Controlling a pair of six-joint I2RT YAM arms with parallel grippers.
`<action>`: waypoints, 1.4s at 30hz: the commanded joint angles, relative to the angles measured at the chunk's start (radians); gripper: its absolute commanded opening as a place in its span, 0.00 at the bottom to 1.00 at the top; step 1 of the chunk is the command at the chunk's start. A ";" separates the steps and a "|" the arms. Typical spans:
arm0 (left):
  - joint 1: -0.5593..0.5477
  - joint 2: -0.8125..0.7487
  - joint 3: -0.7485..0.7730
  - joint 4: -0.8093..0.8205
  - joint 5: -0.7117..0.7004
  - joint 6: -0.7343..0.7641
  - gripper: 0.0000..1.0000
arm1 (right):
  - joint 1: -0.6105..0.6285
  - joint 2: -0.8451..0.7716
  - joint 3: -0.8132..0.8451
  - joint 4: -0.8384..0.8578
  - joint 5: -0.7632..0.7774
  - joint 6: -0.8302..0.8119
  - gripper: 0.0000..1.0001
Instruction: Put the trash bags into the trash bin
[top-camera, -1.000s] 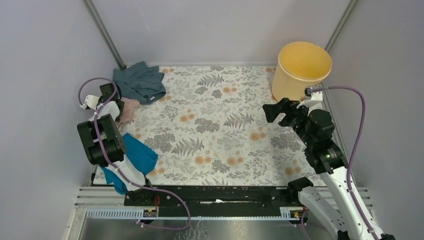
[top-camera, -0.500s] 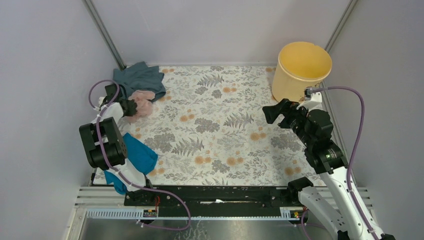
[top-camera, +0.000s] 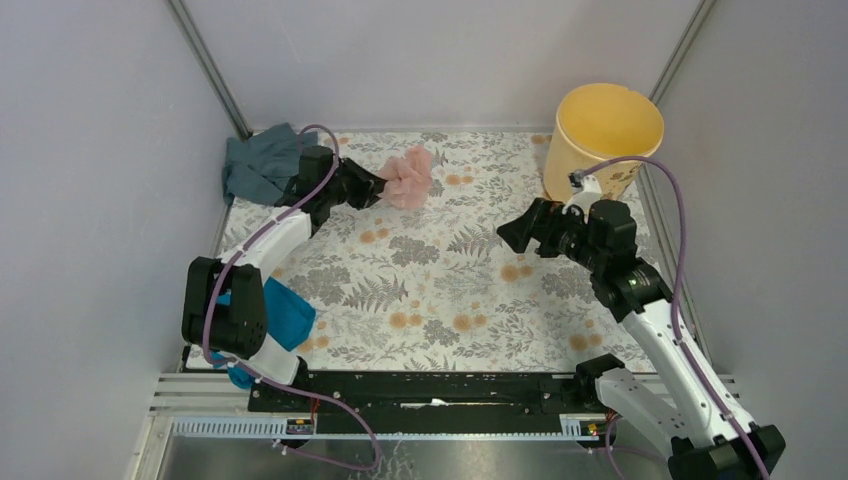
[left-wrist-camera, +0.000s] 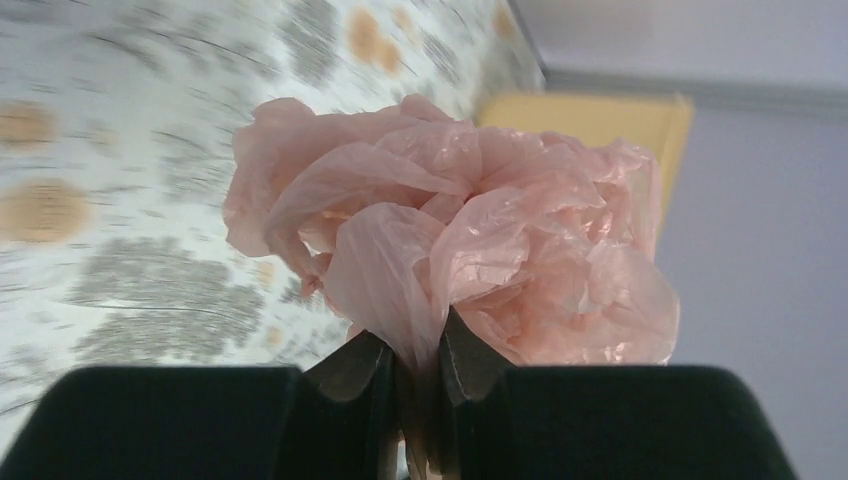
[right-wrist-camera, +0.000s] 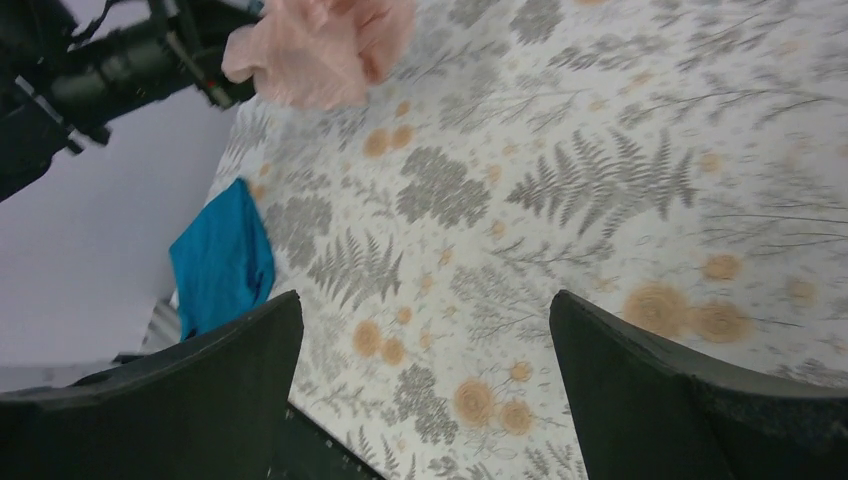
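- The bag (top-camera: 408, 178) has been picked up from the left edge beside the grey cloth (top-camera: 255, 165). Within the last second it has been swung to the far middle of the mat (top-camera: 450, 300) and is now held clear of it.
- Left claw (left-wrist-camera: 410, 352): clamped almost closed on a gathered neck of film. The rest of the bag blooms out past the tips.
- Right claw (right-wrist-camera: 420, 300): spread wide with nothing held, hanging over the mid-right of the mat and facing the bag.
- The pickup is judged done and the carry only begun. The bin (top-camera: 572, 175) stands in the far-right corner, well apart from the bag.
- The bag is crumpled into a ball, so no clear long axis can be told. The neck points back into the left claw and the bulk points right, towards the bin.
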 joint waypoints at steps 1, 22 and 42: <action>-0.085 0.017 -0.027 0.281 0.242 0.026 0.20 | -0.002 0.069 -0.016 0.118 -0.282 0.020 1.00; -0.425 -0.075 0.044 0.104 -0.049 0.338 0.27 | -0.002 0.126 -0.318 0.754 -0.283 0.550 0.62; -0.381 -0.123 0.197 -0.027 -0.050 0.531 0.77 | -0.002 0.135 -0.353 0.651 -0.266 0.128 0.00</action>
